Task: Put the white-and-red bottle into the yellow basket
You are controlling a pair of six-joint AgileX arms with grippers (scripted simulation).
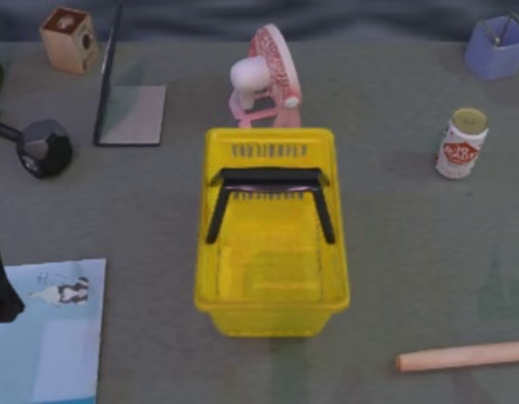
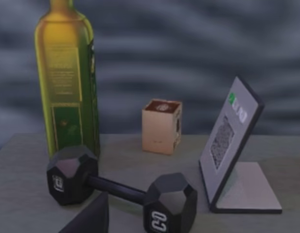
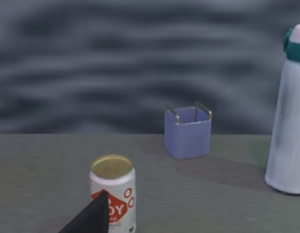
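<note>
While the white-and-red bottle point(image 1: 461, 144) stands upright on the table point(image 1: 394, 244) at the right of the top view, upper middle, well apart from the yellow basket point(image 1: 272, 311), none of the task looks done. The basket sits at the centre of the frame with nothing visible inside it and its black handle point(image 1: 270, 178) folded across the upper half of its opening. Grasping, lifting, carrying and dropping the bottle are, as I judge it, all still ahead.

My right gripper does not appear in the top view; in the right wrist view only a dark wedge point(image 3: 89, 218) at the lower edge shows, overlapping the bottle point(image 3: 114, 194), and whether it touches it or how wide the fingers stand I cannot tell. A small blue-purple box point(image 3: 187, 131) sits beyond the bottle there.

My left arm point(image 1: 0, 286) is parked at the left edge of the top view, above a printed card point(image 1: 49, 328); its fingers' state is likewise impossible to read.
</note>
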